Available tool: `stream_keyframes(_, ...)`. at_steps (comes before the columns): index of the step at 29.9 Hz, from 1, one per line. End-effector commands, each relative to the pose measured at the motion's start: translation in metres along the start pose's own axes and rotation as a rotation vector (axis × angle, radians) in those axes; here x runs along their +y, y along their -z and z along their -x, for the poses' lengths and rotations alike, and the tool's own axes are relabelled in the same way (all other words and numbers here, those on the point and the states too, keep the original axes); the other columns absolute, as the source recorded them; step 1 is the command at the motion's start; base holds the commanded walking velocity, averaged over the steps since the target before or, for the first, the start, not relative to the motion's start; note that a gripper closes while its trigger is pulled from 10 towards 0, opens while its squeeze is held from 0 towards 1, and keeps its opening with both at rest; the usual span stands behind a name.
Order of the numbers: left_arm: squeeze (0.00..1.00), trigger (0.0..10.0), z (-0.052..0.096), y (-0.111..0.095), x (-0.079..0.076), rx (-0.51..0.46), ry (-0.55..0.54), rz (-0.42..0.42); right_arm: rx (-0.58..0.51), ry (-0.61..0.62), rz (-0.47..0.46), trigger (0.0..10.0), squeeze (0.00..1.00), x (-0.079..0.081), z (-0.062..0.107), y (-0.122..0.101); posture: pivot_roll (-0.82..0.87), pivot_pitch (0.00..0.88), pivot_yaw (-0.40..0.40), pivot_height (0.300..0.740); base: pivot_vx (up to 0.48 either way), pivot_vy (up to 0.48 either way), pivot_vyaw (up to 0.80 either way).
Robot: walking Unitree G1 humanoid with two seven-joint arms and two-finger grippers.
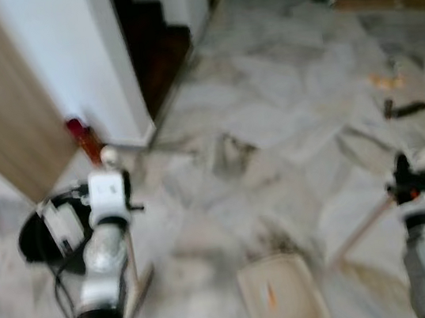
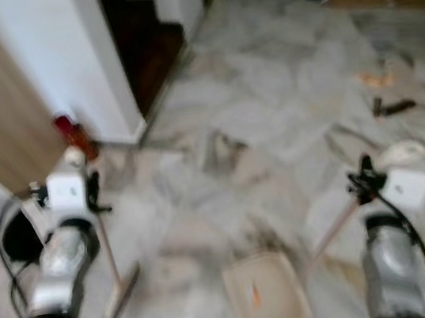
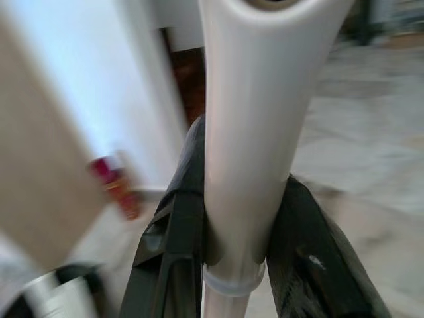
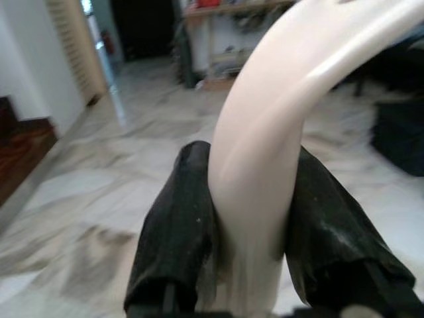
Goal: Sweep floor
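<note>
Currently mid-sweep: left claw (image 3: pixel 232 265) clamped on the broom handle (image 3: pixel 252 132), right claw (image 4: pixel 248 252) clamped on the dustpan handle (image 4: pixel 265 152). Dustpan (image 1: pixel 282 294) rests on the marble floor (image 1: pixel 283 92) between both claws. Next, probably, brushing the scattered debris (image 1: pixel 403 108) beyond the right claw toward the pan.

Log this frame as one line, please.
task: sweep floor | left gripper: shut on broom handle | right gripper: shut on dustpan handle | dustpan: on marble floor | view: blurred
</note>
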State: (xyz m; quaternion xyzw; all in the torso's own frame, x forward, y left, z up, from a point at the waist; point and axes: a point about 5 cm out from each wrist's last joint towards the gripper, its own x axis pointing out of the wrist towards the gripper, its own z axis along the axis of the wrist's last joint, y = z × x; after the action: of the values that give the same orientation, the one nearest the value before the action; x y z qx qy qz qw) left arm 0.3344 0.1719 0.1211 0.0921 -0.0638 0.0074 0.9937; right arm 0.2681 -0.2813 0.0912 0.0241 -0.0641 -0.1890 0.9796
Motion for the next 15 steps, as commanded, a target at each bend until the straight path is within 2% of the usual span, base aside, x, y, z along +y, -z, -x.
stream_keyframes(1,0.0,10.0,-0.001,-0.004,0.005,-0.026,-0.013,0.004,-0.027,-0.003,0.007,10.0,0.0,0.0,-0.002,-0.006,-0.06,0.097,0.038,0.74,0.0,0.0,-0.8)
stream_keyframes(10,0.0,10.0,-0.001,-0.004,0.005,-0.026,-0.021,0.011,-0.033,-0.008,-0.006,10.0,0.0,0.003,-0.002,-0.007,-0.06,0.086,0.03,0.74,0.0,0.0,-0.8)
stream_keyframes(13,0.0,10.0,-0.001,-0.004,0.005,-0.027,-0.022,0.016,-0.048,-0.023,0.01,10.0,0.0,0.005,-0.002,-0.009,-0.06,0.082,0.024,0.74,0.0,0.0,0.0)
stream_keyframes(15,0.0,10.0,-0.001,-0.004,0.003,-0.029,-0.024,0.025,-0.073,-0.071,0.076,10.0,0.0,0.013,-0.003,-0.013,-0.06,0.079,0.02,0.74,0.0,0.0,0.0)
